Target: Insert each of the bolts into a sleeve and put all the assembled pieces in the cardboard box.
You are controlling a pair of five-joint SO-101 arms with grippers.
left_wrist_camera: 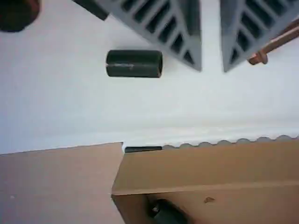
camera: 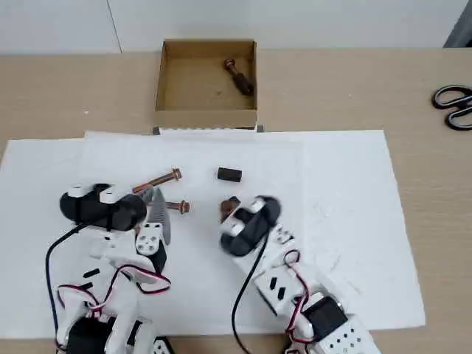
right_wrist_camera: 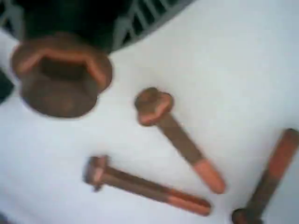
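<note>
- The scissors (camera: 453,107) were cut off by the high view's right edge.
- A bolt head (camera: 227,204) peeked out from under the right hand (camera: 232,215), and its shank was hidden. The right wrist view showed the bolt head (right_wrist_camera: 60,81) blurred.
- The left hand (camera: 153,198) covered part of a long bolt (camera: 179,206).
- In the left wrist view, the frame's edge cut a long bolt (left_wrist_camera: 275,43) and a dark piece (left_wrist_camera: 166,214) in the box (left_wrist_camera: 205,168).

Table (camera: 332,88) with paper (camera: 346,221), cardboard box (camera: 206,118), scissors (camera: 453,107)
</note>
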